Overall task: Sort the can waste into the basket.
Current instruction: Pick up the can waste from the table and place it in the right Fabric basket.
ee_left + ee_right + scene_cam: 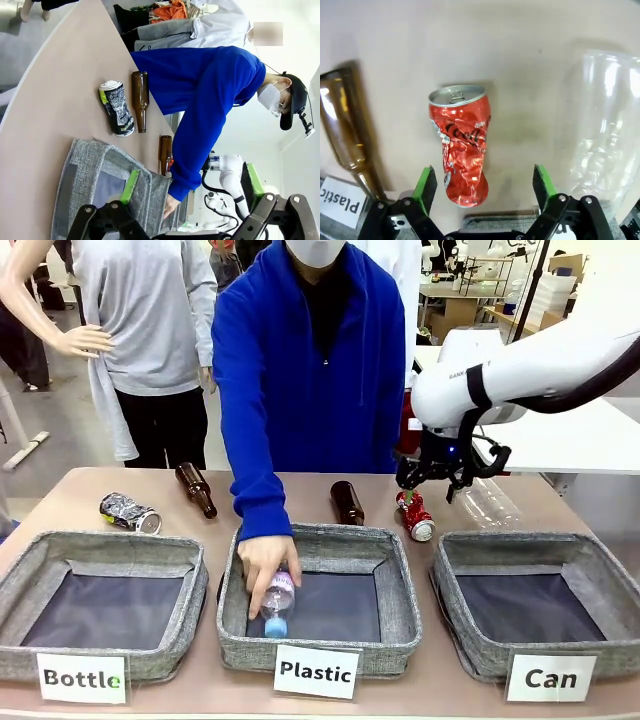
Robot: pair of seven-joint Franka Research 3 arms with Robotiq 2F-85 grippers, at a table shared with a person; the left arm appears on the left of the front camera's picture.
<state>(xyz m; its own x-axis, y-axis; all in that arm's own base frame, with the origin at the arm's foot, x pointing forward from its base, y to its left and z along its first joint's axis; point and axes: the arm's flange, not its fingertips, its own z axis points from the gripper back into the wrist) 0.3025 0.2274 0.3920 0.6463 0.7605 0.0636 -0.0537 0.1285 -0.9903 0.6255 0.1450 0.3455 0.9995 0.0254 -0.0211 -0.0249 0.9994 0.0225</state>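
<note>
Front view: treat the step in hand as the approach to the first pick. Locate right gripper (pixel 437 478), jaws apart and empty, just above crushed red can (pixel 415 515), lying just behind the "Can" basket (pixel 530 542). Locate silver-and-dark can (pixel 130 513) far left, not yet handled.

Left wrist view: note left gripper (pixel 192 192) spread wide, holding nothing.

Right wrist view: observe glossy, creased sheet metal, cylinder collapsed at the waist, centred between green pads (pixel 426 181). Next: descend, straddle, close gently; expect slippery, uneven faces.

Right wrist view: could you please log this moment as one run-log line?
right gripper: open, over crushed red can | left gripper: open | silver can: on table | person's hand: on plastic bottle in Plastic basket
</note>
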